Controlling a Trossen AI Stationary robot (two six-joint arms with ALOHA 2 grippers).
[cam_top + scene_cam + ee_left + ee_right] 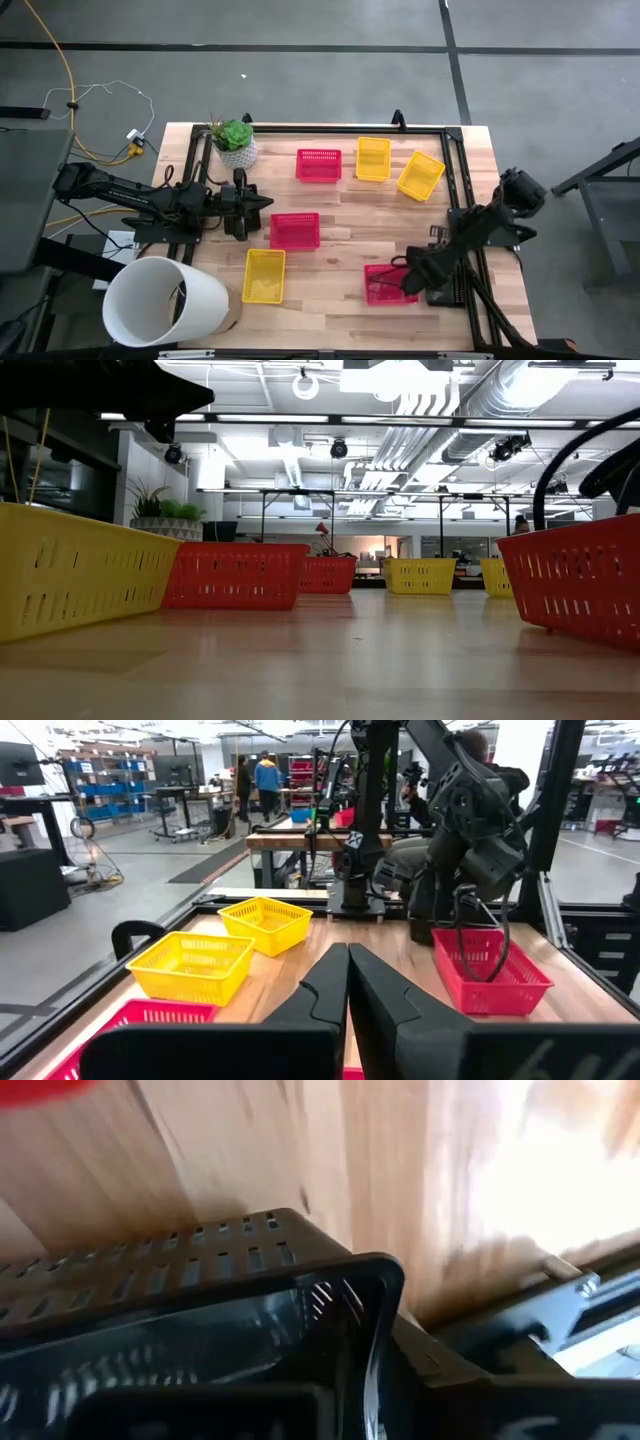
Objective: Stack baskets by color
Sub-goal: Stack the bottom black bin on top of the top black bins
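While the left gripper [347,952] shows jaws pressed together, the right gripper [408,283] — grip unclear — faces a black latticed basket [200,1265].

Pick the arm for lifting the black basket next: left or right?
Probably right. Its claw sits at the black basket near the table's right edge; the basket's rim fills its wrist view. The left claw is shut, parked across the table beside a red basket.
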